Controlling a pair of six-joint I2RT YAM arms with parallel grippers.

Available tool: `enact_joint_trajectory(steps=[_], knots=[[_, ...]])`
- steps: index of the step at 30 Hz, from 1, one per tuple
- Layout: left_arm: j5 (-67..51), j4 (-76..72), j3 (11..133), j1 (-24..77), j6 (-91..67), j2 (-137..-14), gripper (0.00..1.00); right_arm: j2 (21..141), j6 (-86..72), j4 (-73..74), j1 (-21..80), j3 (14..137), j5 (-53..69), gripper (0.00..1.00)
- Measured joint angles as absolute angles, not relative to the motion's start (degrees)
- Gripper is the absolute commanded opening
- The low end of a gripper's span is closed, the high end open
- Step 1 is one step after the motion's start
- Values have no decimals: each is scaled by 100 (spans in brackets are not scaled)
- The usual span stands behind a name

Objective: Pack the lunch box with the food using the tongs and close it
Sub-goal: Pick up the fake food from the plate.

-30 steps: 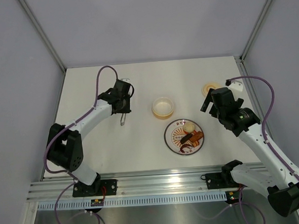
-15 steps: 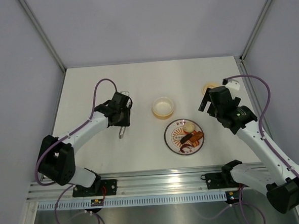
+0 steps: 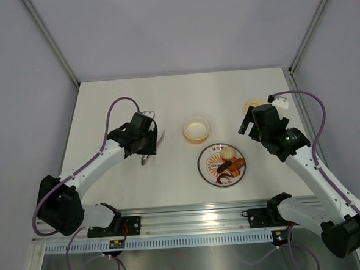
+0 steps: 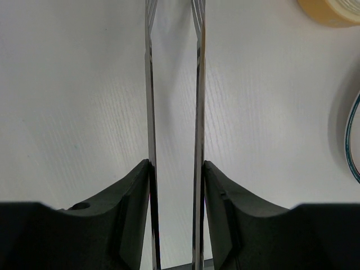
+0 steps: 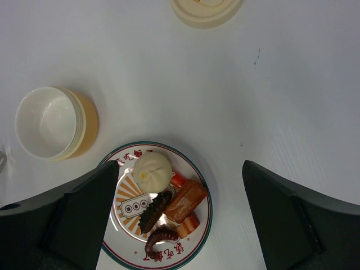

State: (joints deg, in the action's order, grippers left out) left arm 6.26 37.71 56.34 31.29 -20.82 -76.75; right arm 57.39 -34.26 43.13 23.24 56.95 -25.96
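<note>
The silver tongs (image 4: pixel 151 84) are gripped between your left fingers (image 4: pixel 126 194), left of the open lunch box (image 3: pixel 196 129) mid-desk. The food (image 5: pixel 154 171) sits on the plate (image 5: pixel 128 205) just beside the box. Your right fingers (image 5: pixel 84 216) are spread wide above it.

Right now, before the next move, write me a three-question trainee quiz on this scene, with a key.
1. True or false: the lunch box is empty.
2. Which tool grips the tongs? A left; B right; C neither.
3. Fill in: all the food lies on the ____.
Key: 1 true. 2 A: the left tool clamps both tong arms. 3 plate.
</note>
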Motion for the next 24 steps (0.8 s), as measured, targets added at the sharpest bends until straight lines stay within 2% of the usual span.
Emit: enact_joint_trajectory(steps=[6, 16, 24], knots=[[523, 3924, 5570, 3199, -2084, -7397, 38, 5736, -3485, 4313, 2324, 5695, -2578, 99], [274, 4355, 5701, 3433, -2080, -6696, 38, 5745, -3588, 4316, 2324, 5695, -2530, 99], [189, 4563, 6036, 4154, -2080, -6571, 38, 5981, -3653, 4397, 2309, 5647, -2580, 99]])
